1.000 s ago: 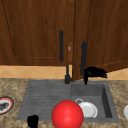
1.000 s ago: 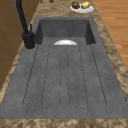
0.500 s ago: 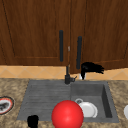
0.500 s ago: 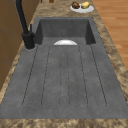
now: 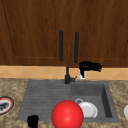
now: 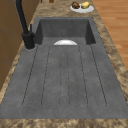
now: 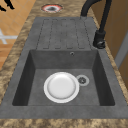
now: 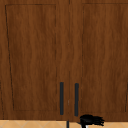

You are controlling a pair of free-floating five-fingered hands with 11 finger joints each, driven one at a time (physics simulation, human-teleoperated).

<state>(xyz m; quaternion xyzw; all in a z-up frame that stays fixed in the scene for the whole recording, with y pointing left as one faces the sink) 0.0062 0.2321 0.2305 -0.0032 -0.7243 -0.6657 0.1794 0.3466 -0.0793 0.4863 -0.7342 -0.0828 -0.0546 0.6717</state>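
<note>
- Right robot hand [image 5: 88, 66] hovers in the air just below the right cabinet door, near the lower end of the right door handle [image 5: 76, 47]; its fingers stretch out straight toward the right, holding nothing. It also shows at the bottom edge of the upper view.
- Left robot hand [image 5: 32, 121] sits low at the front edge of the sink's draining board; whether its fingers are open or curled cannot be told.
- Cabinet doors of dark wood fill the wall above the sink, with the left door handle [image 5: 61, 46] and the right one side by side, upright, near the middle seam.
- Faucet [image 5: 67, 76] stands black at the back rim of the sink [image 5: 107, 100], between draining board and basin, just left of and below the right robot hand.
- White plate [image 7: 61, 87] lies flat on the basin floor, just beside the drain [image 7: 82, 80].
- Red ball [image 5: 67, 114] shows at the front of the sink, near the left robot hand.
- Red-rimmed dish [image 5: 5, 105] rests on the table left of the sink.
- Plate of fruit [image 6: 81, 6] rests on the table beyond the basin in the left side view.
</note>
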